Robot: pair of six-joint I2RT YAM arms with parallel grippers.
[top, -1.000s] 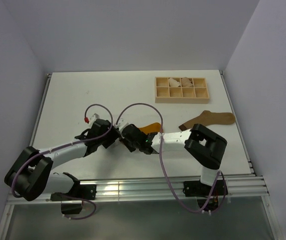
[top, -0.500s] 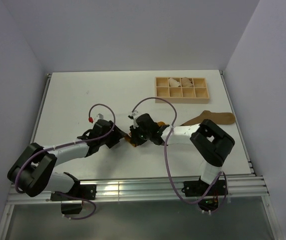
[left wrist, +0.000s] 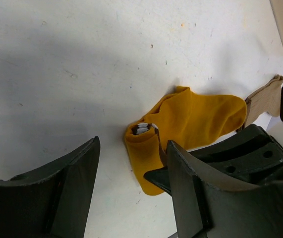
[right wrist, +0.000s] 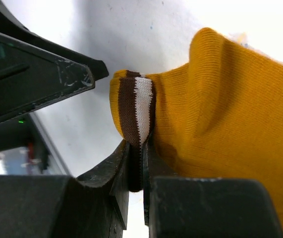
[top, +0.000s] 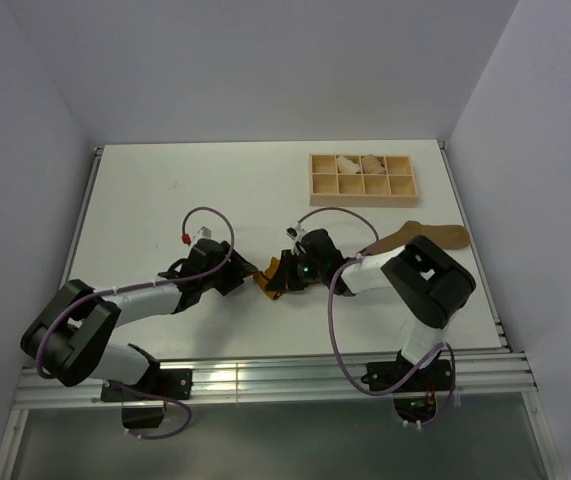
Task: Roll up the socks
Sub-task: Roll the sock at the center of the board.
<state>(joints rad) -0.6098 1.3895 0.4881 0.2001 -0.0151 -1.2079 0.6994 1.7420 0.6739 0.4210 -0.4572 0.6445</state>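
The mustard-orange sock (top: 270, 277) lies folded at the table's middle; it also shows in the left wrist view (left wrist: 191, 124) and the right wrist view (right wrist: 230, 129). My right gripper (top: 287, 280) is shut on its brown-and-white striped cuff (right wrist: 137, 114), which is folded over the sock's body. My left gripper (top: 245, 274) is open and empty just left of the sock, its fingers (left wrist: 67, 188) apart, one on each side of the folded end (left wrist: 143, 148). The tan-brown sock (top: 420, 237) lies flat at the right, partly hidden by the right arm.
A wooden compartment tray (top: 362, 178) stands at the back right, with pale rolled bundles (top: 348, 163) in two far compartments. A metal rail (top: 265, 375) runs along the table's near edge. Walls close in the left and right sides.
The right gripper has moved right, pulling the sock's cuff over its body. The left gripper has followed to the right and stays beside the sock.
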